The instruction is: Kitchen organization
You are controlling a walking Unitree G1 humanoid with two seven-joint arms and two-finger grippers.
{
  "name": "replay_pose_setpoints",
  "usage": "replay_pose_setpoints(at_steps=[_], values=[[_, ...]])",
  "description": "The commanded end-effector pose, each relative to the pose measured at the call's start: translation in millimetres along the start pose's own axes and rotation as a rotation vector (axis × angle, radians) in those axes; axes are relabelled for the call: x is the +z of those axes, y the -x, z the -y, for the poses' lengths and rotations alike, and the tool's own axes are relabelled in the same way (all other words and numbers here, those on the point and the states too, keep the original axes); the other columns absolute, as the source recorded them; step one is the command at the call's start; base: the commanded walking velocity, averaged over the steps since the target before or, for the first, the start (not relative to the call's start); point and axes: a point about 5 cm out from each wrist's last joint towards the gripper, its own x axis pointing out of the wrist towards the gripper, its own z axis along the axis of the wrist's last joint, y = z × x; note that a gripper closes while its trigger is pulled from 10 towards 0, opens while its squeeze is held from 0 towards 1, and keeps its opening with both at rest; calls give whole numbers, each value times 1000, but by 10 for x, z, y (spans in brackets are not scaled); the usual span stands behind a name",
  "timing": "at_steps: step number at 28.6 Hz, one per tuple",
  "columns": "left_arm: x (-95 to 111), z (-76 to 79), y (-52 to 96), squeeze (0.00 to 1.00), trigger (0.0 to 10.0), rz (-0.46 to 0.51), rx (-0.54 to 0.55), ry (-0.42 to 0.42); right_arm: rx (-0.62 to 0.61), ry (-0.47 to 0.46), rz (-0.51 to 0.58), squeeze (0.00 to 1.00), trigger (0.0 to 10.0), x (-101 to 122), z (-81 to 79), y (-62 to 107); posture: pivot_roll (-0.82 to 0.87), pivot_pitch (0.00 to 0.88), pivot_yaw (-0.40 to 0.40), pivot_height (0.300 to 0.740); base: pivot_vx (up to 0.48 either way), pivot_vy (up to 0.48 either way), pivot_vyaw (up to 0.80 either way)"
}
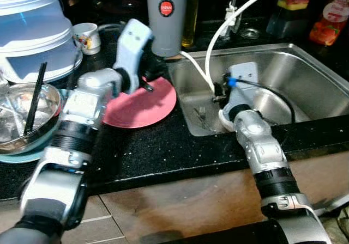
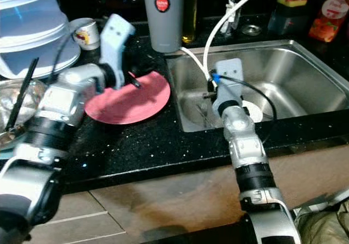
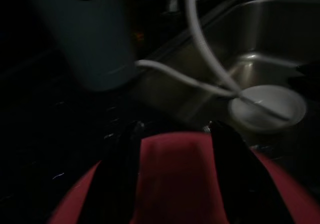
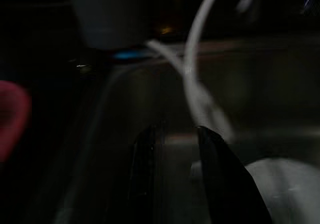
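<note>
A pink-red plate (image 1: 144, 109) lies flat on the black counter just left of the steel sink (image 1: 305, 64). My left gripper (image 1: 146, 84) hovers over the plate's far edge. In the left wrist view its two black fingers (image 3: 117, 169) stand open, wide apart, with the plate (image 3: 172, 184) showing between them. My right gripper (image 1: 218, 95) points about level over the sink's left part, open, with nothing between its fingers (image 4: 220, 184). A small white dish (image 2: 255, 109) rests on the sink floor just beside that wrist.
A grey tumbler (image 1: 165, 15) stands behind the plate. A white hose (image 1: 217, 40) curves down into the sink. At the left are a steel bowl (image 1: 46, 99) holding a black stick, stacked plastic tubs (image 1: 32, 31) and a mug (image 1: 87, 37). Bottles (image 1: 330, 15) line the back right.
</note>
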Motion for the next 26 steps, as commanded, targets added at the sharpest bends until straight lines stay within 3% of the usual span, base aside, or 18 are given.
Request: replay_pose_setpoints(at_steps=[1,2,3,4,8,9,10,21,26], values=[[-21,-45,165,0,10000,-11,-24,-87,90,-140,-66,0,10000,-32,-227,-24,41,100,22,740,0,0,0],[-21,-45,165,0,10000,-11,-24,-87,90,-140,-66,0,10000,-32,-227,-24,41,100,22,740,0,0,0],[11,-28,266,0,10000,13,-86,-112,153,-208,-111,0,10000,-77,-403,-46,42,108,25,740,0,0,0],[28,-18,303,0,10000,30,-111,-115,176,-241,-130,0,10000,-94,-468,-54,42,108,25,740,0,0,0],[49,13,387,0,10000,60,-165,-105,203,-313,-136,0,10000,-78,-598,-97,52,111,15,740,0,0,0],[38,11,411,0,10000,55,-170,-113,203,-319,-131,784,10000,-64,-623,-115,52,111,15,740,0,0,0],[23,5,433,0,10000,46,-169,-123,209,-327,-129,1000,10000,-51,-647,-132,57,113,9,740,0,0,0],[-19,-4,527,0,10000,22,-147,-126,193,-344,-98,1000,10000,143,-689,-237,55,120,-1,740,0,0,0],[-27,-5,553,0,10000,16,-147,-128,229,-304,-119,1000,10000,137,-721,-242,51,122,-3,740,0,0,0]])
